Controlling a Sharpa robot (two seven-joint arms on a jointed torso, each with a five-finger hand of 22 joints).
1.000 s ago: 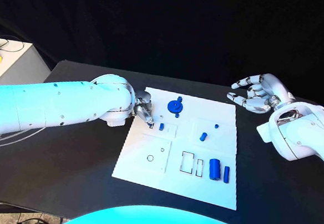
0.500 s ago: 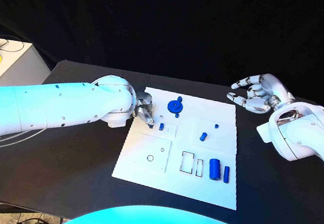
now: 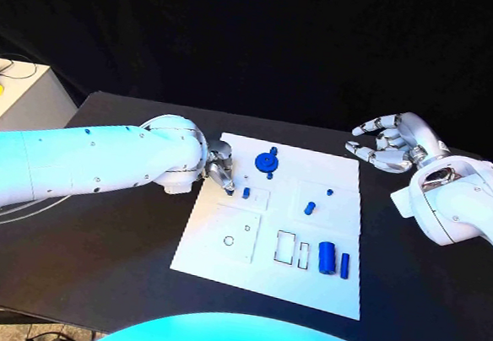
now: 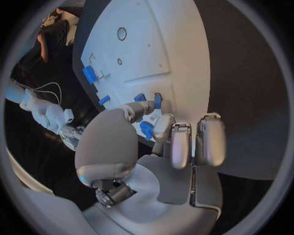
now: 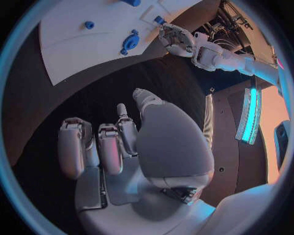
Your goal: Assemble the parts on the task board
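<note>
Almost nothing is changed since a second ago. The silver left hand (image 3: 218,171) is kept at the far-left part of the white task board (image 3: 247,264), fingertips beside a small blue peg (image 3: 246,193) (whether it is pinched cannot be told). The right hand (image 3: 385,142) is held empty, fingers apart, so insertion seems unfinished.

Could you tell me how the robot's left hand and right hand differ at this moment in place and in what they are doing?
The left hand is over the task board's far left part, fingertips down by a small blue part; the right hand hangs off the board, above the bare black table beyond its far right corner. The left hand's fingers are bunched toward the board; the right hand's are apart and hold nothing. Both are silver hands on white arms.
</note>
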